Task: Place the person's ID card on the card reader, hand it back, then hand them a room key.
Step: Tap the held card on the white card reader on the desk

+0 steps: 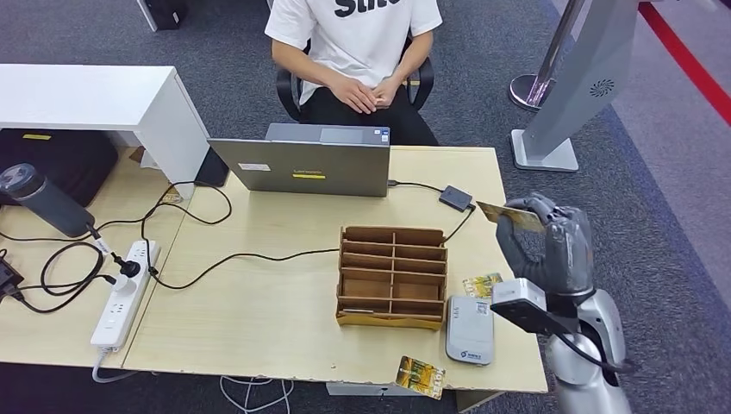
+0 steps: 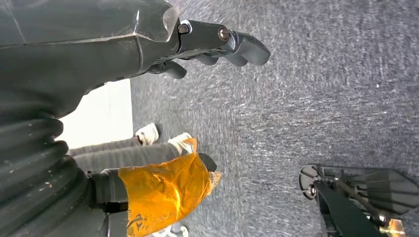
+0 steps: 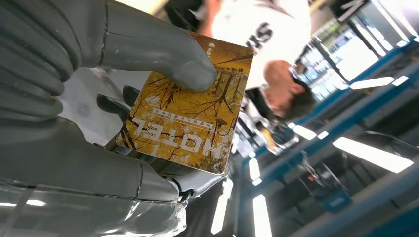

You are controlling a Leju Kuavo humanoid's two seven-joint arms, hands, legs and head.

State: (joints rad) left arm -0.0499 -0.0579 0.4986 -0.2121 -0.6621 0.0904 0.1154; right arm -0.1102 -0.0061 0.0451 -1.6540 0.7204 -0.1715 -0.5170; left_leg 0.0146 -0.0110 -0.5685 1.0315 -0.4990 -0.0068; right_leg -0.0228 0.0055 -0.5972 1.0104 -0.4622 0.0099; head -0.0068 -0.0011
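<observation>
Two loose cards lie on the wooden counter (image 1: pixel 259 302) in the head view, one (image 1: pixel 481 284) beside the white card reader (image 1: pixel 470 329) at lower right, one (image 1: pixel 420 377) at the front edge. At the right of the frame the right robot hand (image 1: pixel 543 237) grips a yellow room key card (image 1: pixel 510 216), raised above the counter's right edge. A seated person (image 1: pixel 353 52) faces it at top centre.

Left wrist view: the left robot hand (image 2: pixel 212 44), fingers loosely curled and holding nothing, hangs over grey carpet (image 2: pixel 321 98).

Right wrist view: thumb (image 3: pixel 163 54) pins the "HOTEL" card (image 3: pixel 190 106) against the fingers.
</observation>
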